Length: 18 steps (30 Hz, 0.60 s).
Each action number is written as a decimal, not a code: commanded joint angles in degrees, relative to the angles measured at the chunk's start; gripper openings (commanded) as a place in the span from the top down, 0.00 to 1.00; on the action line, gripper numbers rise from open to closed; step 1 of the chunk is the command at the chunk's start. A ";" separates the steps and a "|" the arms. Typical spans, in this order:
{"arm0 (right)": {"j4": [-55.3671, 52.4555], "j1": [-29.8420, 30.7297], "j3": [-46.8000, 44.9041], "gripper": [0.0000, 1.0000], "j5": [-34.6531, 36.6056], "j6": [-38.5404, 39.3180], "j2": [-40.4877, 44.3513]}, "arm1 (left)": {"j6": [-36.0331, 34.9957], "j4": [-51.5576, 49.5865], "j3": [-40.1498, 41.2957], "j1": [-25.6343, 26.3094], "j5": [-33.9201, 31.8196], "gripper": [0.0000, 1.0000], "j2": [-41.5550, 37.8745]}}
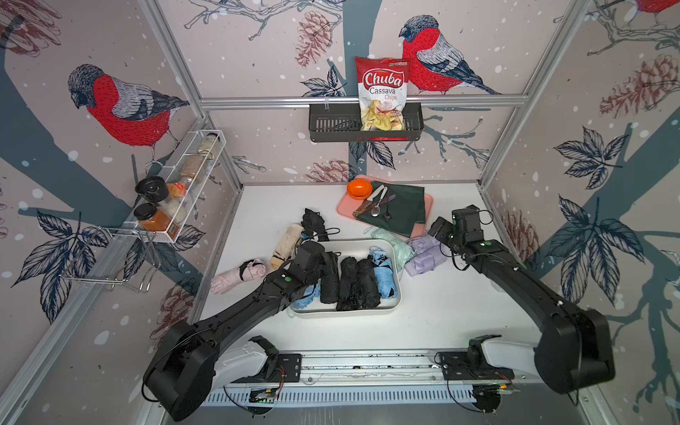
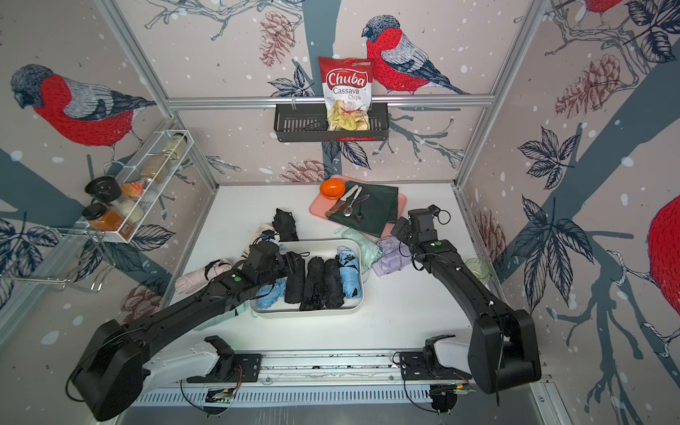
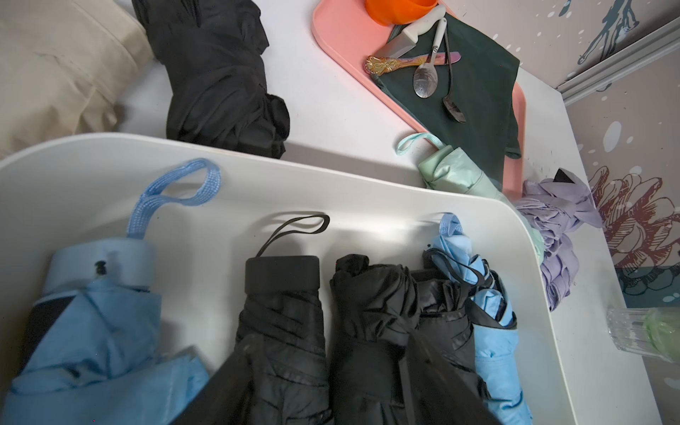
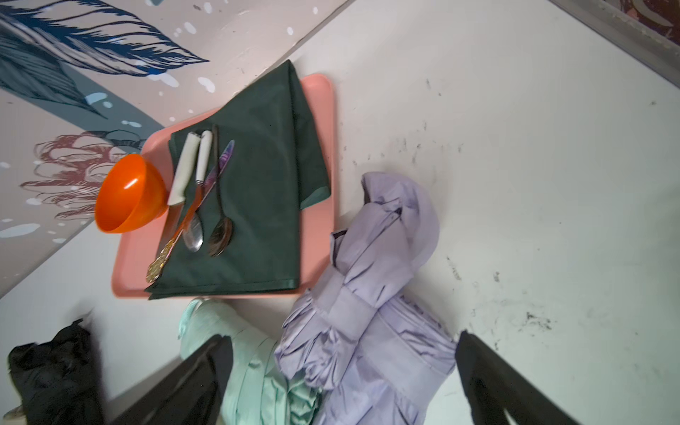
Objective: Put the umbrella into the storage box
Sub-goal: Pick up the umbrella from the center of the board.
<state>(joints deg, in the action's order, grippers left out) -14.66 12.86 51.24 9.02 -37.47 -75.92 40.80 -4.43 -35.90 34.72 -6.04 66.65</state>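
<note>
Right gripper (image 4: 342, 338) hangs, jaws spread wide, astride the lilac umbrella (image 4: 368, 294) on the table (image 4: 552, 184) just right of the storage box (image 1: 353, 244): light, soft, slippery folds, so I'd pinch its banded middle, while the left gripper (image 1: 330, 265) hovers over the box's black umbrella (image 3: 279, 294), jaws partly open and still opening.

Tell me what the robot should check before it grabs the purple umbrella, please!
1. Right claw open: ok, its fingers stand either side of the purple umbrella.
2. Only one umbrella between them: cannot tell, the mint umbrella lies right against it.
3. Left claw out of the way: not ok, it hangs over the storage box.
4. Room in the box: cannot tell, five umbrellas lie side by side inside.
</note>
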 commanded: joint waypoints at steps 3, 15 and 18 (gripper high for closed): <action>-2.66 -4.24 5.92 0.01 -6.36 2.68 -8.56 | -1.64 2.95 -1.72 -0.02 -2.27 0.27 2.10; -2.75 -7.03 11.24 0.01 -10.48 2.72 -21.63 | -1.68 2.57 -2.68 -0.13 -3.80 0.25 5.89; -2.25 -7.38 10.69 0.01 -11.23 2.45 -22.73 | -1.66 2.55 -2.76 -0.20 -3.81 0.24 6.24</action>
<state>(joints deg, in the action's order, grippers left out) -16.91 5.58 62.02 -0.97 -34.70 -98.02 40.03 -3.73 -38.13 34.70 -9.15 72.62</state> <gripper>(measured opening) 0.990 0.756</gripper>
